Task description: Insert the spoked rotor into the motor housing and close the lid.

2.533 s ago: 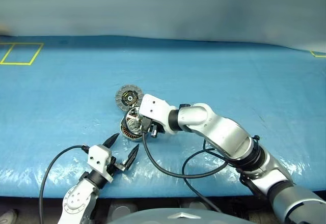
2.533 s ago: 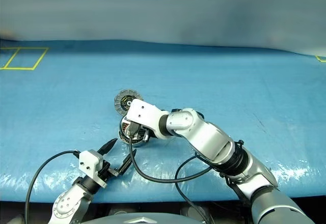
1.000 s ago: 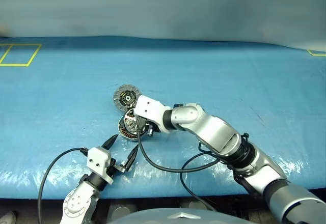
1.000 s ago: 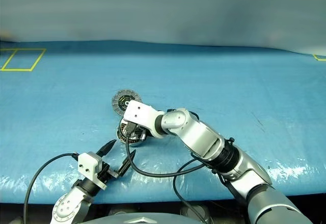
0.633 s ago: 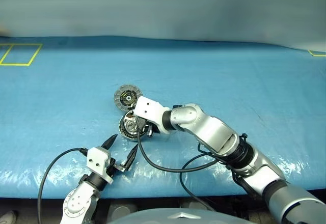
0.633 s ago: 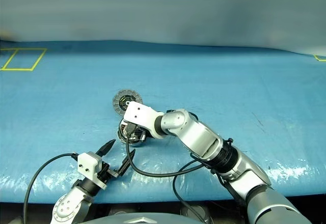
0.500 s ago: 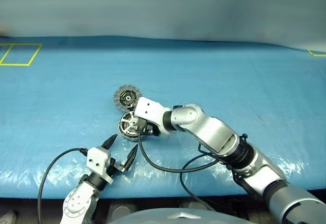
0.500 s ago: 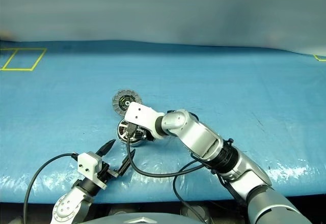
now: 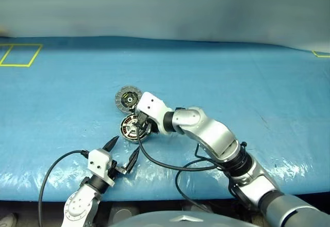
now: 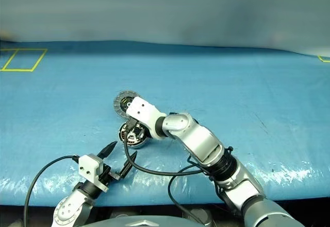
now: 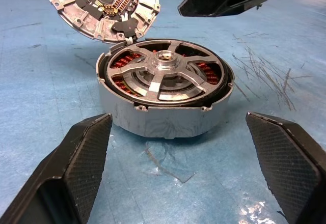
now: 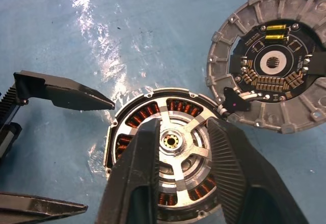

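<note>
Left gripper jaws wide, idle near the motor housing. Right gripper fingers narrowed above the spoked rotor, apparently seated, possibly untouched; lid lies open.

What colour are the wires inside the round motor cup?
Copper-orange, reddish windings ringing the motor housing, under the silver spoked rotor. Best in the right wrist view.

One spoked rotor, one motor housing, one lid, seemingly nothing else.
</note>
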Controlling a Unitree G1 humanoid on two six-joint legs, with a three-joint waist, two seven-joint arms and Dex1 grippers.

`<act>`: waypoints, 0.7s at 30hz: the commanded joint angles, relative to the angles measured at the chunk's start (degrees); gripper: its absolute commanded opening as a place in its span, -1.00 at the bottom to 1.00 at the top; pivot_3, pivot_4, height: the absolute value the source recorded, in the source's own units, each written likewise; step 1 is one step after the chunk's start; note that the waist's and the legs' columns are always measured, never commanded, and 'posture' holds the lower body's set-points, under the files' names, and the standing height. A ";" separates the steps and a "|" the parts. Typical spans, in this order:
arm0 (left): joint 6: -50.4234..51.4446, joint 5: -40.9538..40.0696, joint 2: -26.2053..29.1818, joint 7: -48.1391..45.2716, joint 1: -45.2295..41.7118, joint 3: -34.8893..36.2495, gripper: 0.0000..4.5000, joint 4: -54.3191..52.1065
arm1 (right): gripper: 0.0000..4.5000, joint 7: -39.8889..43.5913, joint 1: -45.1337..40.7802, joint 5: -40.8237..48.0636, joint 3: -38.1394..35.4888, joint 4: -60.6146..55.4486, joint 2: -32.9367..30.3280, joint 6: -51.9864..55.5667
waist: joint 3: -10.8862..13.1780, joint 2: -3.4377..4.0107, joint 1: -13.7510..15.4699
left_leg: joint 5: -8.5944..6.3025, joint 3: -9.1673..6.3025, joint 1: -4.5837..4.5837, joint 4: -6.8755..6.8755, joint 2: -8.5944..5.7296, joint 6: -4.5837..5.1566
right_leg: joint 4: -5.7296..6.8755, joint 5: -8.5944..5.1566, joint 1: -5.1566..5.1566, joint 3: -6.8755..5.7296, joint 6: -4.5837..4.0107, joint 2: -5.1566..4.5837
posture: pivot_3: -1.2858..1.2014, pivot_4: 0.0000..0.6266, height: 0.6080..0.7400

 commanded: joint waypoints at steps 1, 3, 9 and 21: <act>-1.18 -0.39 0.34 -0.54 0.63 0.11 1.00 -1.65 | -0.86 -2.47 2.26 0.03 -1.07 -0.99 2.41 -2.39 | 0.00 0.00 -0.06 | 0.00 0.01 0.00 0.00 0.00 0.00 | 0.00 0.00 -0.02 0.00 0.00 0.00 | 0.03 -0.52 1.00; -1.12 -0.39 0.50 -0.67 0.79 0.27 1.00 -1.76 | -0.98 -3.24 3.69 -0.03 -0.85 -0.42 3.26 -2.79 | 0.00 0.00 -0.07 | 0.00 0.01 0.01 0.01 0.01 0.00 | 0.00 -0.01 -0.01 0.00 -0.01 0.00 | 0.03 -0.52 1.00; -0.85 -0.64 1.00 -1.17 1.04 0.62 1.00 -2.10 | -0.98 -4.72 6.23 -0.94 -0.26 3.22 4.02 -4.79 | 0.00 0.00 -0.09 | 0.00 0.01 0.02 0.05 0.01 0.00 | 0.00 -0.02 0.01 0.01 -0.04 0.00 | 0.03 -0.52 1.00; -0.20 -1.35 1.73 -1.30 2.11 1.42 1.00 -3.46 | -0.98 -4.57 10.16 -1.84 0.70 5.75 2.49 -7.59 | -0.06 -0.05 -0.09 | 0.00 0.01 0.12 0.05 0.01 0.00 | 0.00 -0.04 0.08 0.02 -0.06 0.00 | 0.03 -0.52 1.00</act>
